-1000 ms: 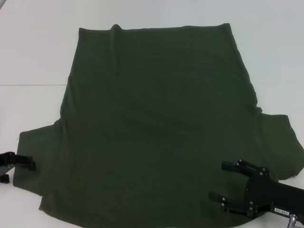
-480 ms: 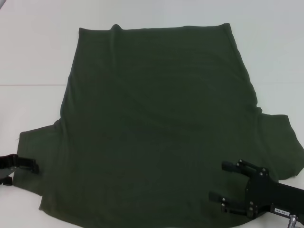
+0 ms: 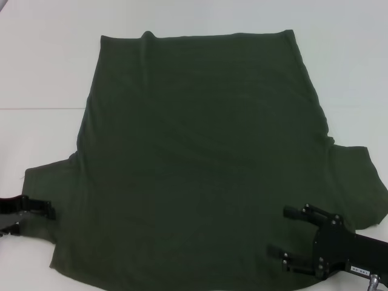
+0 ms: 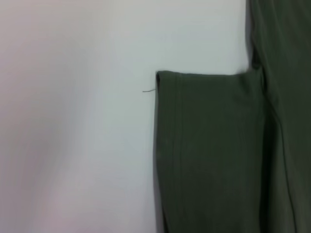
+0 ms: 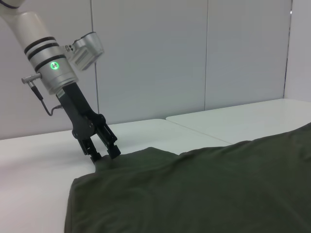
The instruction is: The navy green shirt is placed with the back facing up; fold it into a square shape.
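The navy green shirt [image 3: 200,157] lies spread flat on the white table [image 3: 42,66], plain side up, with its hem at the far edge and its sleeves toward me. My left gripper [image 3: 33,219] is at the near left, open, with its fingers at the hem of the left sleeve [image 3: 51,188]. The right wrist view shows the left gripper [image 5: 104,154] tilted down onto that sleeve's edge. In the left wrist view, the sleeve [image 4: 209,150] lies flat with a stitched hem. My right gripper [image 3: 277,230] hovers open over the near right part of the shirt, beside the right sleeve [image 3: 357,182].
A seam between two tabletops [image 3: 42,108] runs across on the left. A loose thread [image 4: 149,91] sticks out from the sleeve's corner. Bare white table [image 4: 73,121] surrounds the shirt on the left, far and right sides.
My left gripper has slid to the right, from beside the left sleeve onto its hem. The right gripper and the shirt have not moved.
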Robot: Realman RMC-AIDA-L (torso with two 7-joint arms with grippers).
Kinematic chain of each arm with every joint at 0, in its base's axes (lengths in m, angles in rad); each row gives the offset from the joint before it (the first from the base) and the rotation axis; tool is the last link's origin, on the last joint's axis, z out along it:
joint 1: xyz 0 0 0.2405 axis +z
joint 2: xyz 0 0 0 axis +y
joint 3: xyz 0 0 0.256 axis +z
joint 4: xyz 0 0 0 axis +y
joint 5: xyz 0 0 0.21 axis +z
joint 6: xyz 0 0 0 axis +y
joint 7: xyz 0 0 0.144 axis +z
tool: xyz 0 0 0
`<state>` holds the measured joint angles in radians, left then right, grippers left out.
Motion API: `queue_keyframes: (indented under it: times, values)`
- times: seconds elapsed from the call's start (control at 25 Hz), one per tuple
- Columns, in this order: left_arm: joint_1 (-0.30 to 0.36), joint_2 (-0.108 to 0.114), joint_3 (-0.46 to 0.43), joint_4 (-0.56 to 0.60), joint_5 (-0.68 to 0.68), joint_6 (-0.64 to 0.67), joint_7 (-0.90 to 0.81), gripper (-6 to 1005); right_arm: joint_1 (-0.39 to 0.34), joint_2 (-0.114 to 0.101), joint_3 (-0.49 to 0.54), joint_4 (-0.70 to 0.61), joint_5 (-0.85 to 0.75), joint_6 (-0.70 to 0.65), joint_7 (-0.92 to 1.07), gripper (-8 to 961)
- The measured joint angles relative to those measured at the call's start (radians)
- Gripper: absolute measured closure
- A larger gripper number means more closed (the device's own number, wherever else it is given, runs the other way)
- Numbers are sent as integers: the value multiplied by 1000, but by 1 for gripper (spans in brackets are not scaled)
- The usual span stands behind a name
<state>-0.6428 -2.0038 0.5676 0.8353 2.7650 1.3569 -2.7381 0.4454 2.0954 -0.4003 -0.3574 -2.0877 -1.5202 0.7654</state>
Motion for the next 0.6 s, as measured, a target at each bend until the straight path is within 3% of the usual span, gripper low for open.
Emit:
queue_keyframes:
  times: [0.6]
  values:
    - [-12, 6, -1, -25, -22, -3, 0, 219, 1, 0, 0, 0, 3, -1, 0, 67]
